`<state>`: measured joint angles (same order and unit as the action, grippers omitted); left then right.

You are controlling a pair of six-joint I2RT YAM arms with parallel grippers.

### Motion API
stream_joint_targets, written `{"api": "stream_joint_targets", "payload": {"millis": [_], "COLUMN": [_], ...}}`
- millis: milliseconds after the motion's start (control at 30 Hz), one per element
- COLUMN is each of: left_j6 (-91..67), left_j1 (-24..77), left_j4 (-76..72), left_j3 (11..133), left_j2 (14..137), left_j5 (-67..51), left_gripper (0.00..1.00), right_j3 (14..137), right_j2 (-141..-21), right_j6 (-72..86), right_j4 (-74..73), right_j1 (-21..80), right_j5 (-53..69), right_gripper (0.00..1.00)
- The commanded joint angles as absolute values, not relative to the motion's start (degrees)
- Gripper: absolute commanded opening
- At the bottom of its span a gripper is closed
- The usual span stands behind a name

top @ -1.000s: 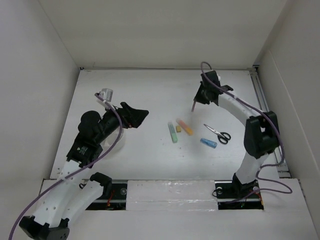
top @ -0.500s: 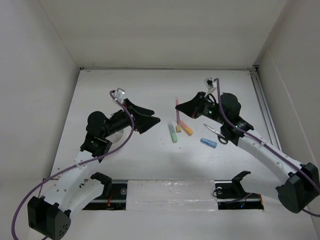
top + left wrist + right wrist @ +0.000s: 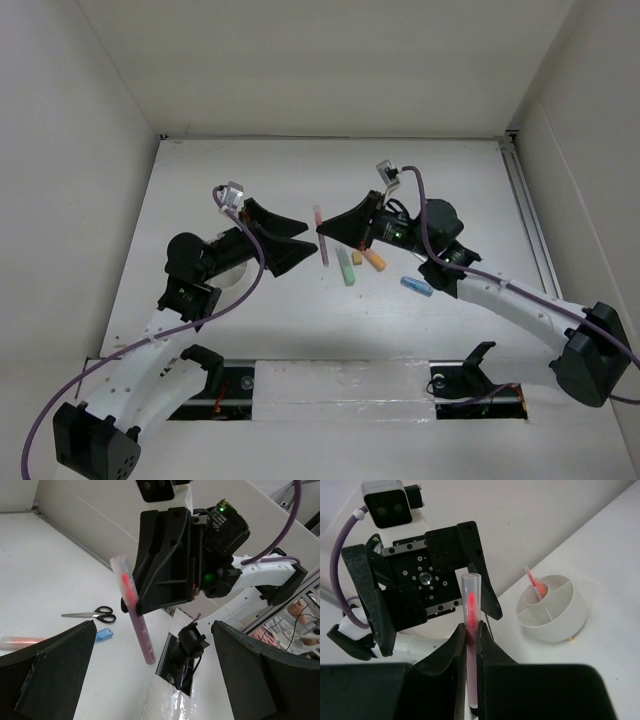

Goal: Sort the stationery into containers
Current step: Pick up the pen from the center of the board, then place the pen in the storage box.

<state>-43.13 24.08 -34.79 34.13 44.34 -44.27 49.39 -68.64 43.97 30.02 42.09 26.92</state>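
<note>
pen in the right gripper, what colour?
The pen is translucent pinkish-red; clearest in the left wrist view.

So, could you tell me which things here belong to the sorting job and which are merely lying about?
Job: pink pen held in the right gripper; open left gripper; green marker; orange marker; blue marker; yellow block; scissors; white tub with a second pen in it.
Not the job: purple cable; mounting rail.

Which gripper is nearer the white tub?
Left. The left gripper, open, hangs just beyond the white tub; the right gripper, shut on a pink pen, faces the left one from farther off.
</note>
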Motion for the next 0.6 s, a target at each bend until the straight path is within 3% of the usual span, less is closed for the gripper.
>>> {"api": "stream_joint_targets", "payload": {"millis": [0, 300, 567], "left_j6": [-42.63, -42.63, -42.63], "left_j1": [24.35, 24.35, 24.35], "left_j4": [-40.52, -39.29, -39.29], "left_j3": [34.01, 33.49, 34.54], "left_j2": [43.15, 41.92, 40.69], "left_j5": [-46.85, -42.9, -39.55], "left_gripper": [1.0, 0.97, 0.79], "right_j3": [49.48, 50.01, 49.31], "right_j2": [-69.08, -71.81, -72.42], "right_j6": [46.76, 47.37, 44.56], "right_j4": [42.0, 49.83, 47.72], "right_j1": [43.06, 47.1, 49.31], "right_j5": [29.78, 36.73, 36.65], "right_gripper": [0.0, 0.0, 0.0]}}
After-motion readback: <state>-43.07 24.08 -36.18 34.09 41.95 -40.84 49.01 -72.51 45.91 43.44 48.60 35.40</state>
